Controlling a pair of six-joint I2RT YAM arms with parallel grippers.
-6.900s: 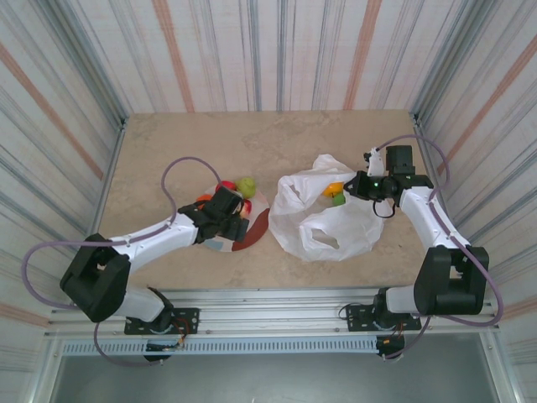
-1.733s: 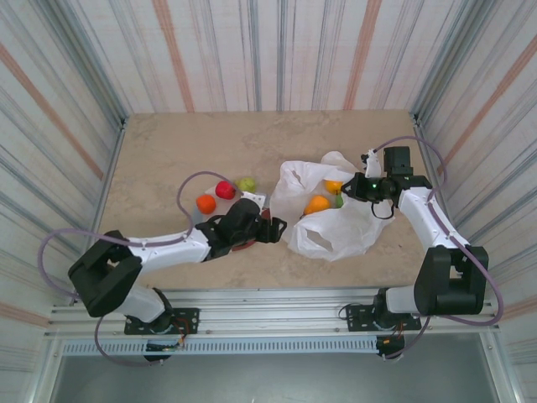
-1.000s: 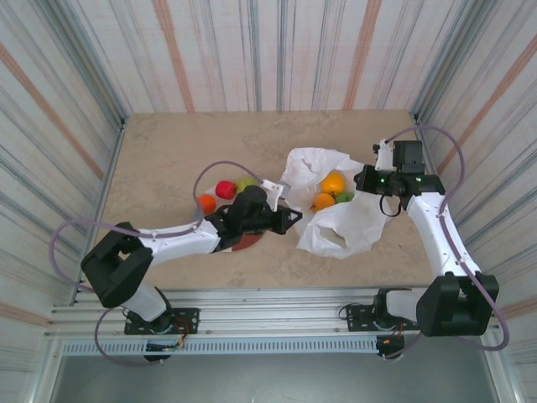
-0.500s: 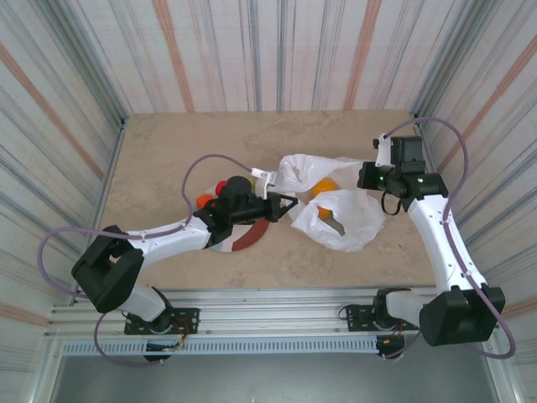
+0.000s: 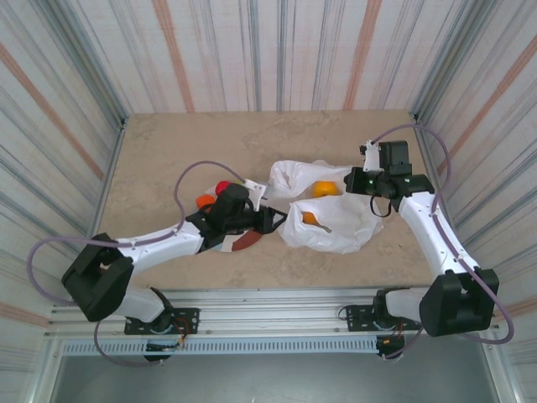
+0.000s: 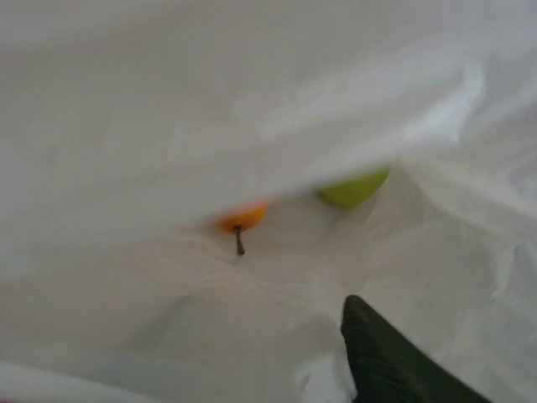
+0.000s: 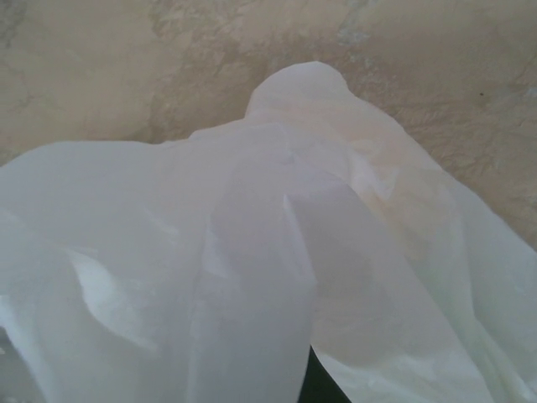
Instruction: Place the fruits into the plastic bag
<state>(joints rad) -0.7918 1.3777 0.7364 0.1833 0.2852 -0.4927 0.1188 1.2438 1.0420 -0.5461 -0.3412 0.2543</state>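
L gripper is at the mouth of the thin white crinkly plastic bag; its jaws are apart. Just ahead, inside the bag: small orange fruit w/ stem, green fruit. R gripper is pinched tight on the bag's rim. Beside L wrist: red fruit, orange fruit, near maroon round plate.

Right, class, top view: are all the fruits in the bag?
No, a red fruit and an orange fruit lie outside the bag, left of it.

Bright even light, soft faint shadows, left wrist view blurred, whites washed out
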